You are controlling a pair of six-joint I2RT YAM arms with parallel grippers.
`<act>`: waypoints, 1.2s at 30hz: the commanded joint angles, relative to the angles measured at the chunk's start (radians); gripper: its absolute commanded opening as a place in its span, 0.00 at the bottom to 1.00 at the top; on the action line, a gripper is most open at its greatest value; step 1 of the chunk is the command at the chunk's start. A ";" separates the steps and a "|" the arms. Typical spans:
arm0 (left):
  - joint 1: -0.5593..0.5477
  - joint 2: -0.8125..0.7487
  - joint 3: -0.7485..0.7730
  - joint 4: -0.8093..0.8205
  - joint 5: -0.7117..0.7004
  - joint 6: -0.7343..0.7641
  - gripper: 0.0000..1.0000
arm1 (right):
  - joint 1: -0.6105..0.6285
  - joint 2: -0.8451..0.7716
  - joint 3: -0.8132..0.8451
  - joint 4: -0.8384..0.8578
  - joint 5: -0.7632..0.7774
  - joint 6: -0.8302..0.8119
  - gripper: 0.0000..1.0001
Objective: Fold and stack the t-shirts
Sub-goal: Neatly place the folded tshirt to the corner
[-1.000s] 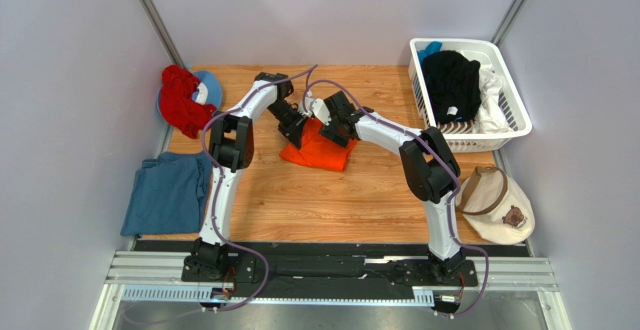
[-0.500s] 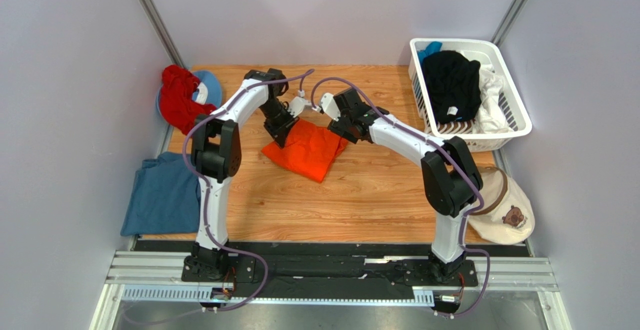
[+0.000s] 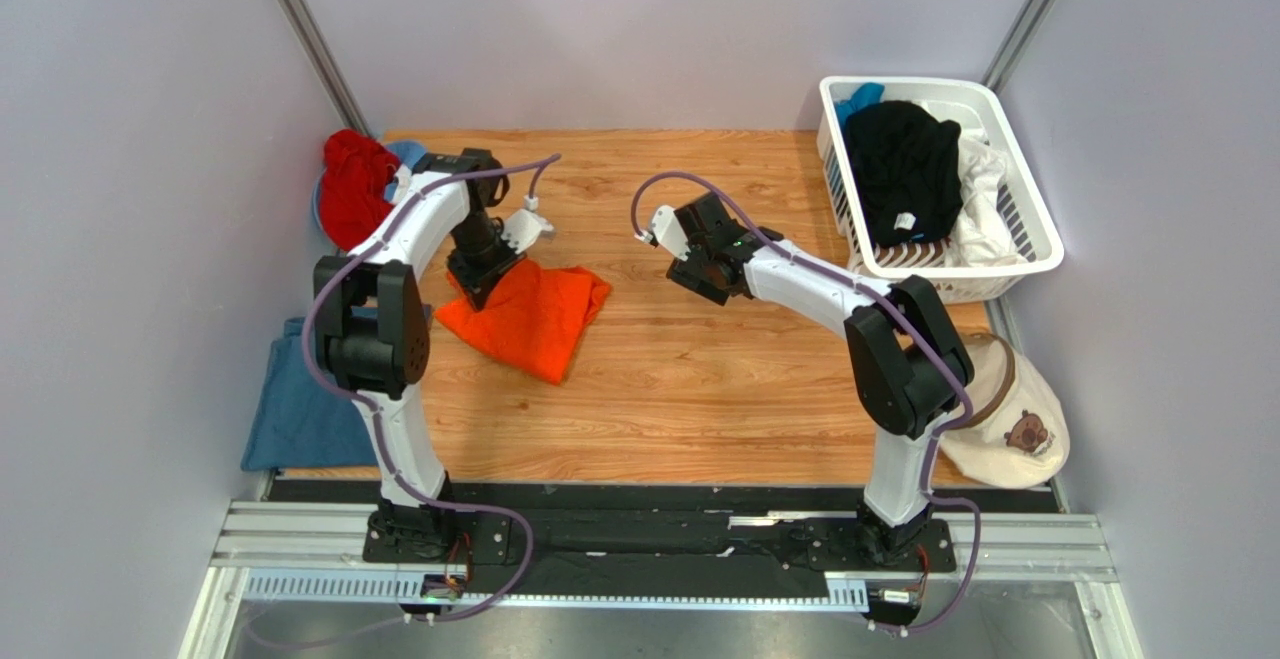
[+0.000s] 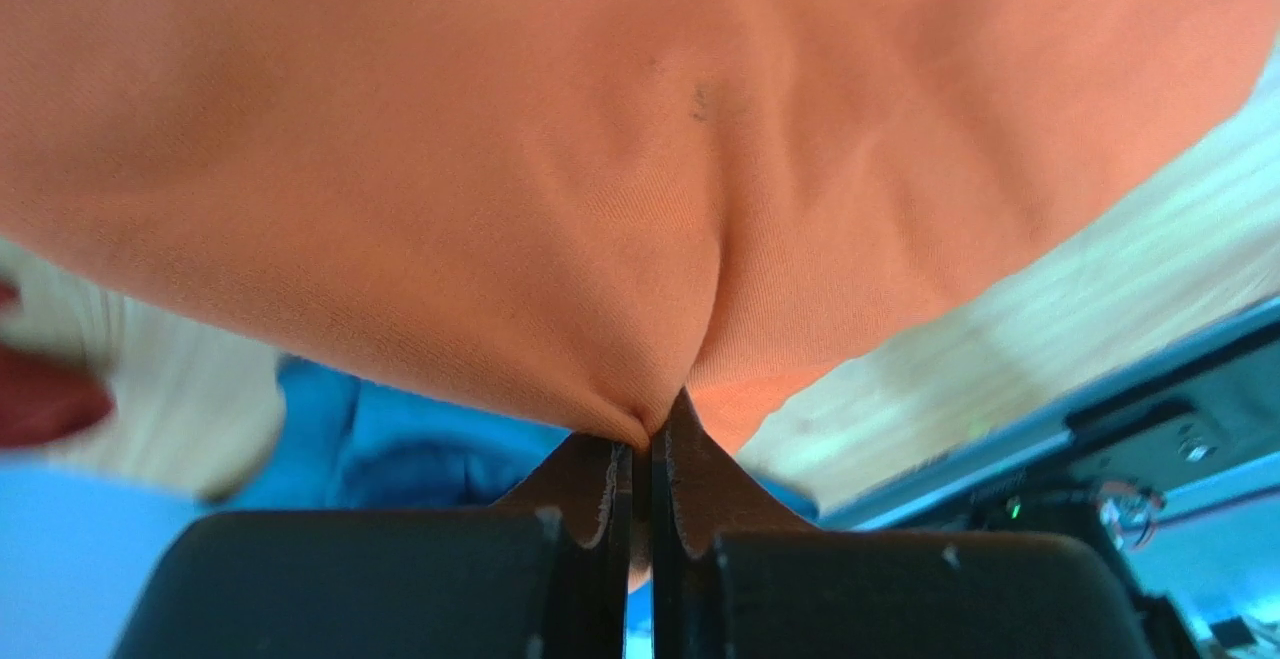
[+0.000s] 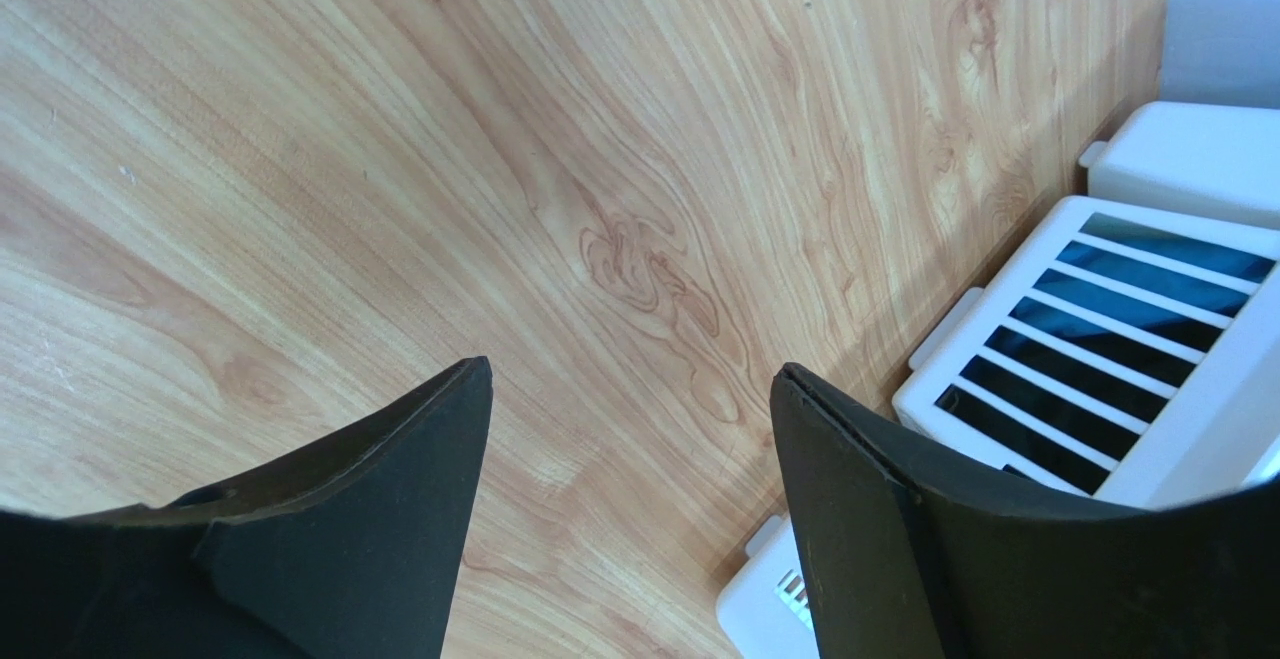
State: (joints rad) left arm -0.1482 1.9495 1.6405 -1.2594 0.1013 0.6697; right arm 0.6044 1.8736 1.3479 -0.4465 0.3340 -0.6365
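- At the table's (image 3: 721, 389) left edge, a dusty blue t-shirt (image 3: 308, 389) lies flat, its right side hidden behind the left arm
- Behind it, a red garment (image 3: 353, 194) is bunched in the far left corner, over a light blue round thing (image 3: 424, 167)
- Just right of that, the left gripper (image 4: 649, 442) has its fingers pressed together on a pinch of the orange t-shirt (image 3: 526, 314); the rest of the cloth lies on the wood, left of centre
- Near the middle, the right gripper (image 5: 631, 389) hangs spread wide over bare wood, holding nothing
- At the far right, a white basket (image 3: 969, 287) holds a black t-shirt (image 3: 902, 164) and a white t-shirt (image 3: 984, 194)
- A beige bag (image 3: 999, 412) sits at the near right edge, partly behind the right arm
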 commanded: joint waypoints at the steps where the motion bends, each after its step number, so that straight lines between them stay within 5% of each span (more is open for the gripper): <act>1: 0.033 -0.161 -0.079 -0.055 -0.095 0.056 0.00 | 0.001 -0.060 -0.015 0.020 0.002 0.009 0.73; 11: 0.136 -0.389 -0.254 -0.048 -0.228 0.117 0.00 | 0.003 -0.082 -0.046 0.009 -0.009 0.017 0.73; 23: 0.459 -0.492 -0.406 0.015 -0.288 0.289 0.00 | 0.009 -0.082 -0.053 0.008 -0.013 0.017 0.73; 36: 0.826 -0.371 -0.413 0.147 -0.282 0.415 0.00 | 0.026 -0.059 -0.046 -0.014 -0.009 0.026 0.73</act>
State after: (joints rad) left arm 0.6006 1.5200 1.2221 -1.1675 -0.1646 1.0267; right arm 0.6220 1.8397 1.2892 -0.4568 0.3229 -0.6327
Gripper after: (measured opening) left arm 0.028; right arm 0.731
